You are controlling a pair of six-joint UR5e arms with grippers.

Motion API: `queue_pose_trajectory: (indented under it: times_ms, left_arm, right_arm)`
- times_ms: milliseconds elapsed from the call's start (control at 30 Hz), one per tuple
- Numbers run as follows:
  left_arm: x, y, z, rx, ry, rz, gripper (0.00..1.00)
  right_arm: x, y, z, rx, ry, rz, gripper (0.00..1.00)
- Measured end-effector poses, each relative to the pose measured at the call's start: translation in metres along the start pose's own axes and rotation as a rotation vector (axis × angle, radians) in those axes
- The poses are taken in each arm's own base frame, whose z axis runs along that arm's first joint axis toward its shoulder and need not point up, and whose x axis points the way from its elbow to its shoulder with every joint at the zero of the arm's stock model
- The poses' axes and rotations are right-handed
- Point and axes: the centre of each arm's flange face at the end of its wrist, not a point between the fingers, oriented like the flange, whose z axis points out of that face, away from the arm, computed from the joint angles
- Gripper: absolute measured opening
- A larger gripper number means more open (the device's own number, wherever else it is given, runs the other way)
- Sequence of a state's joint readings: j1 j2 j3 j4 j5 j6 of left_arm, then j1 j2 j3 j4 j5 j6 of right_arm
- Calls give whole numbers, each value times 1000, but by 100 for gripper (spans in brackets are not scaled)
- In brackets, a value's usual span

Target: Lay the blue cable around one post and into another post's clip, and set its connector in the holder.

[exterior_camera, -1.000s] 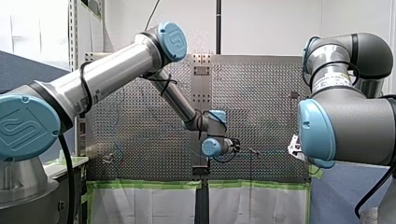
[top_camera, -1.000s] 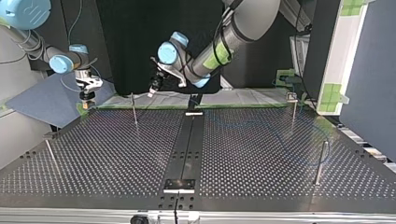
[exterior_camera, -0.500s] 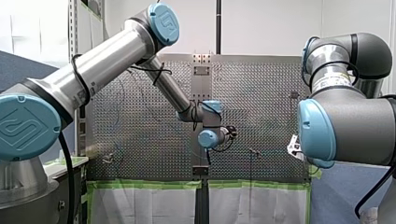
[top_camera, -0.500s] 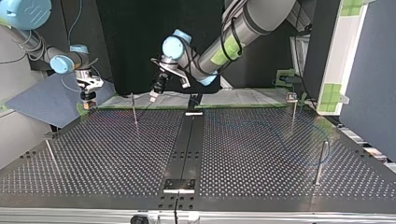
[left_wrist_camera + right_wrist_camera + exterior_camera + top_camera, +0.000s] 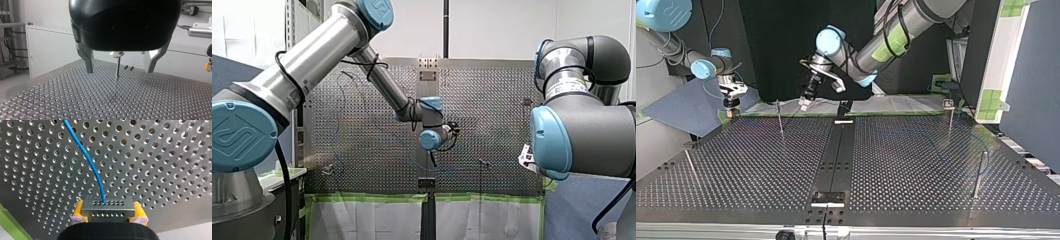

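In the right wrist view my right gripper (image 5: 108, 210) is shut, its yellow pads (image 5: 78, 211) clamping a grey connector (image 5: 107, 206). The blue cable (image 5: 86, 157) runs from that connector out over the perforated plate. The top view shows this gripper (image 5: 730, 104) at the plate's far left corner. My left gripper (image 5: 118, 72) hangs open and empty above the plate, metal fingers (image 5: 87, 60) apart, with a thin post (image 5: 117, 65) ahead between them. It (image 5: 804, 104) points down near the far edge, beside a post (image 5: 779, 117). A faint blue cable loop (image 5: 935, 144) lies at the top view's right.
More thin posts (image 5: 979, 175) (image 5: 950, 116) (image 5: 690, 165) stand on the perforated plate. A black strip (image 5: 836, 160) runs down the plate's middle with small brackets at its ends. Green tape edges the far side. A white cabinet (image 5: 1008, 55) stands at the top view's right.
My left arm has swung its open gripper a little toward the top view's right and turned it more downward; in the front view its elbow has risen. My right arm has stayed put.
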State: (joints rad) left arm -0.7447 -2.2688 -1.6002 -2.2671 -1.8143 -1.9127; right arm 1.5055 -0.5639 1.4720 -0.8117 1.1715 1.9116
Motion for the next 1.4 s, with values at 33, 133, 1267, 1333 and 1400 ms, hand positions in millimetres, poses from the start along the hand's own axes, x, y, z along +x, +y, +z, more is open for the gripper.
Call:
queue_pose_trajectory:
  times_ms: [33,133,1267,1333,1400]
  left_arm:
    - [-3,-1,-4,-8,2,10,100]
    - [-10,-2,-11,-20,-5,24,100]
    - [-108,30,-76,-73,-111,54,100]
    - [-116,38,-78,-85,-132,52,100]
    - [-123,44,-79,-87,-149,54,100]
  right_arm:
    - [0,0,0,1,0,0,0]
    - [0,-1,0,2,-1,0,0]
    - [-4,-11,2,16,-6,-4,0]
    - [-4,-12,2,18,-6,-5,0]
    - [-4,-13,2,20,-6,-6,0]
